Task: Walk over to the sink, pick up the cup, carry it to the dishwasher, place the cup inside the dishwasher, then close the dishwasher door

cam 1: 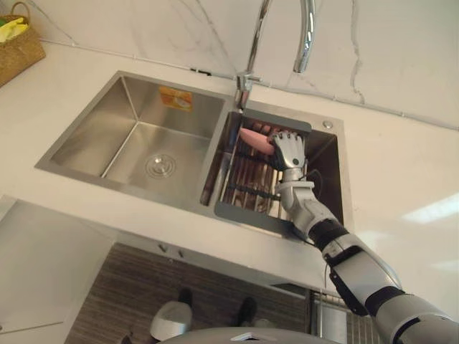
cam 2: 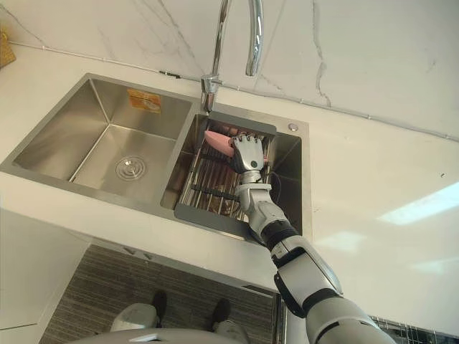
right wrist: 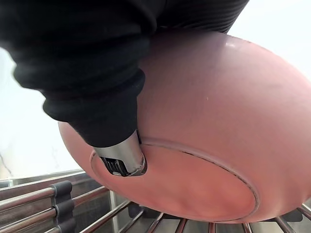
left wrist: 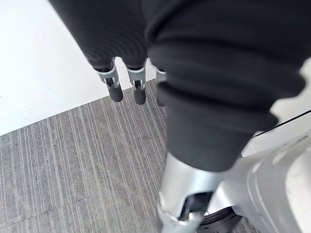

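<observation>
— So, how far along is it?

— Early, I'd say. The walk looks finished: the robot stands at the double sink (cam 1: 336,147) set in the white worktop (cam 1: 401,179), and its right hand (cam 1: 287,149) is down in the right basin.

— And the cup?

— The pink cup (cam 1: 252,137) lies on its side at the far end of the wire rack (cam 1: 244,185) that sits in that basin, just below the tap (cam 1: 305,43). The hand's fingers are draped over the cup, and in the wrist view its thumb (right wrist: 119,160) presses against the cup's base (right wrist: 194,184). I read that as a grip closed on the cup.

— Lifted yet?

— I can't tell. The cup's lower edge sits very close to the rack bars, touching or barely off them.

— What about the other arm?

— The left hand (left wrist: 138,85) hangs idle over the grey striped floor (left wrist: 73,170), fingers straight and holding nothing.

— So what remains?

— Nearly everything, by my reckoning: raising the cup clear of the rack, carrying it to the dishwasher, setting it inside and closing the door. A wire basket (cam 2: 412,330) shows under the worktop's near edge at the right; it may be the dishwasher's, but I can't be sure. The left basin (cam 1: 143,143) and the wicker basket (cam 1: 18,46) at the far left corner play no part.
</observation>
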`<state>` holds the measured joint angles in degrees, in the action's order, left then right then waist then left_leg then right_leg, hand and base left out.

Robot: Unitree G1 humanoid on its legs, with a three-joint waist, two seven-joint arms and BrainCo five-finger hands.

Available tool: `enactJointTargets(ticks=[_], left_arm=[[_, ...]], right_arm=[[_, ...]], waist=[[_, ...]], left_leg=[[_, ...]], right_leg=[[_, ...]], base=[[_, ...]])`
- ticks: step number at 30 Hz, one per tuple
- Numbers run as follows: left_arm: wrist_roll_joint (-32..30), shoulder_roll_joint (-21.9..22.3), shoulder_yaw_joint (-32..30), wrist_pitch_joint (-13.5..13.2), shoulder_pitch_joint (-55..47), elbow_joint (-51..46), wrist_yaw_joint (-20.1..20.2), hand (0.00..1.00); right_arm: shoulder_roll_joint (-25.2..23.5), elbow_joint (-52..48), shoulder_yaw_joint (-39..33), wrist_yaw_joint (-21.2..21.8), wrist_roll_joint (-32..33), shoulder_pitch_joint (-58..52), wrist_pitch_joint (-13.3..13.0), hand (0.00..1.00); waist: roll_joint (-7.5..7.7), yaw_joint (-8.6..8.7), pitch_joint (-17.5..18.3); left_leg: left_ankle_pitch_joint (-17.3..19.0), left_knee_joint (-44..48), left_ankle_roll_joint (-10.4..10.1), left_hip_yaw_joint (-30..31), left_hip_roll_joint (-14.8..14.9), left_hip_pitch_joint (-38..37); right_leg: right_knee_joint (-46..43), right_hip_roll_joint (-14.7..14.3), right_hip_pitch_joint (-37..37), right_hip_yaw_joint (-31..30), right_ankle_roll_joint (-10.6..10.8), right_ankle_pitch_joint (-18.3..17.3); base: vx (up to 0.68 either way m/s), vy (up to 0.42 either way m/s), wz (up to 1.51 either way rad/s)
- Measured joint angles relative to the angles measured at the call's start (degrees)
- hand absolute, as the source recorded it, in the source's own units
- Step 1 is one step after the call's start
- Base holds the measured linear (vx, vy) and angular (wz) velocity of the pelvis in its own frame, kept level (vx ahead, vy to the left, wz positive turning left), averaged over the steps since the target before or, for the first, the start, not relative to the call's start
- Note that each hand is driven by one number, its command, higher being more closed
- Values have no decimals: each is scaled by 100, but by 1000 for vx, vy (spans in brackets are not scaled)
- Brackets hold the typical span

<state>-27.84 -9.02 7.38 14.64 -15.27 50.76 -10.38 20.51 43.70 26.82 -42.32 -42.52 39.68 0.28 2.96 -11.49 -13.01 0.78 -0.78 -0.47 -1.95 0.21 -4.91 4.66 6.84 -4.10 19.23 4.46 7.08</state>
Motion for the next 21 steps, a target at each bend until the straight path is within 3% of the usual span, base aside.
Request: enactJointTargets(ticks=[7,15,21], left_arm=[[-4,-2,105,-4,-11,44,-7,0],[-52,0,176,-20,-13,34,-52,0],[-50,9,172,-30,-17,-6,-45,0]], right_arm=[[44,9,0,-14,61,27,-24,100],[45,-33,1,-82,57,153,-272,100],[123,-960,-40,-170,-72,95,-456,100]], waist=[[2,-43,-5],[3,3,-5],[3,217,-5]], left_leg=[[1,39,0,31,2,27],[2,42,1,-31,4,1],[43,60,-2,-274,23,-72]], right_leg=[[0,11,-13,21,0,-1],[1,11,-10,-28,-3,7],[2,-13,37,-285,-7,60]], base=[[-33,2,3],[-12,5,-3],[-31,16,-20]])
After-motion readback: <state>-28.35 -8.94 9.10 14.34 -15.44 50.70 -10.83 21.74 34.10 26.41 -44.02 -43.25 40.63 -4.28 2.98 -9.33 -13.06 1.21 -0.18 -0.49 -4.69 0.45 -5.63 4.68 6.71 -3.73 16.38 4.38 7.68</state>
